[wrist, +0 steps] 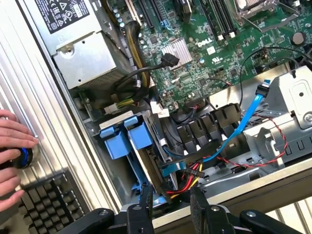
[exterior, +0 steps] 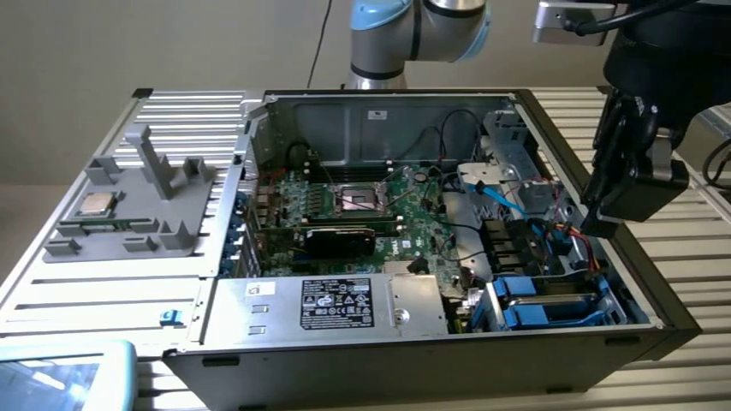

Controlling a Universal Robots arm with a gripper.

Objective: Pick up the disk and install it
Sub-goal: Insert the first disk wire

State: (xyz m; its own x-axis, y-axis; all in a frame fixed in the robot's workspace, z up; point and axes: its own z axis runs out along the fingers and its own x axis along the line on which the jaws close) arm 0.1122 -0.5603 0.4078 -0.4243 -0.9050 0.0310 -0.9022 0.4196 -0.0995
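While jaws hang apart, empty, cables [wrist: 187,181] crowd case [wrist: 253,186] beneath; blue carriers [wrist: 114,144] beside.

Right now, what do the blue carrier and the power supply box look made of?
Blue carrier: looks like moulded plastic, an even bright blue all through, smooth with a soft sheen. Power supply box: seems to be bare sheet metal, dull silver-grey, with folded edges and a screw in its face.
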